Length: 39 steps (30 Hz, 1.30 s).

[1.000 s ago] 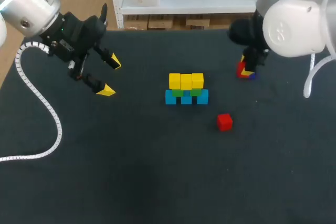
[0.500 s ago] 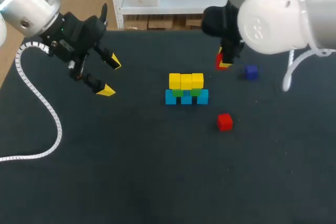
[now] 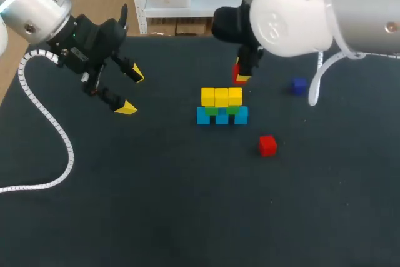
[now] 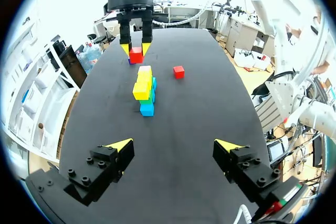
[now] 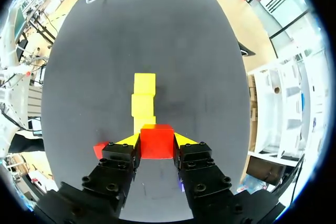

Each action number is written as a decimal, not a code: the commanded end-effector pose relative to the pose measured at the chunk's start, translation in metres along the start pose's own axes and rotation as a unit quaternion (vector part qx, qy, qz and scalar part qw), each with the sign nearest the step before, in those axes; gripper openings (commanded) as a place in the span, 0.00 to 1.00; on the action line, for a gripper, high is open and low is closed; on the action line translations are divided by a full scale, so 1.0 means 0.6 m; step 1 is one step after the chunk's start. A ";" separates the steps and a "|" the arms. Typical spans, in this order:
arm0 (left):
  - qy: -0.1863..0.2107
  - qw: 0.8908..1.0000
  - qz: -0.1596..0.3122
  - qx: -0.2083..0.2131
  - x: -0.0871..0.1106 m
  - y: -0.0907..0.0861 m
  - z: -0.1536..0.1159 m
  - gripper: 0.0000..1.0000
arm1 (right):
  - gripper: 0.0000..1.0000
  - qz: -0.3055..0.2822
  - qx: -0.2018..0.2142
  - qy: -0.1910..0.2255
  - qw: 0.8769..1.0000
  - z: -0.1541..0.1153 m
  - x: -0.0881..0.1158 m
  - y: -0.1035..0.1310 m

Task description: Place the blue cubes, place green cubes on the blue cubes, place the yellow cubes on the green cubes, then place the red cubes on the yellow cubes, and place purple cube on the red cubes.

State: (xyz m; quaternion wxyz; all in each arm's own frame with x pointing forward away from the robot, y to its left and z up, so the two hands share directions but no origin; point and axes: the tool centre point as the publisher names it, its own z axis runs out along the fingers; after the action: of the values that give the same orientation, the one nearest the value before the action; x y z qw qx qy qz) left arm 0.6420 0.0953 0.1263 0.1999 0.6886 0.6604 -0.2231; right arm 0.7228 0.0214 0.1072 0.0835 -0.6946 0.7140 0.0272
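The right pincer (image 3: 241, 76) is clamped on a red cube (image 5: 157, 141), held off the surface (image 3: 187, 204) close by the right end of the yellow cubes (image 3: 221, 97), not touching them. Those sit on the green cubes (image 3: 212, 110) and blue cubes (image 3: 222, 117). Another red cube (image 3: 267, 145) lies in front of the stack, and the purple cube (image 3: 299, 85) lies to its right. The left pincer (image 3: 132, 92) hangs spread apart and empty, well to the left.

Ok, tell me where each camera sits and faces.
Head view: above and behind, looking down on the table; left gripper and right gripper show.
Left wrist view: left wrist, facing over the cube stack toward the right gripper; open left gripper shows.
Right wrist view: right wrist, facing the stack; right gripper holds a red cube.
All share the stack.
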 end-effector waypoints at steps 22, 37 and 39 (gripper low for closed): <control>-0.001 1.000 0.001 0.000 0.001 0.001 0.000 1.00 | 0.00 -0.002 -0.008 0.013 1.000 0.029 -0.031 0.030; -0.001 1.000 0.001 0.000 0.001 0.001 0.000 1.00 | 0.00 -0.006 -0.015 0.020 1.000 0.033 -0.028 0.028; -0.001 1.000 0.001 0.000 0.001 0.001 0.000 1.00 | 0.00 -0.007 -0.016 0.021 1.000 0.034 -0.027 0.027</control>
State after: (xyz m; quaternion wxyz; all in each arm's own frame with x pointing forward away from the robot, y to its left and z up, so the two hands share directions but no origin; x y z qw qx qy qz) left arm 0.6420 0.0953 0.1263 0.1999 0.6886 0.6604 -0.2231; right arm 0.7063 0.0401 0.0886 0.0596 -0.7006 0.7107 0.0222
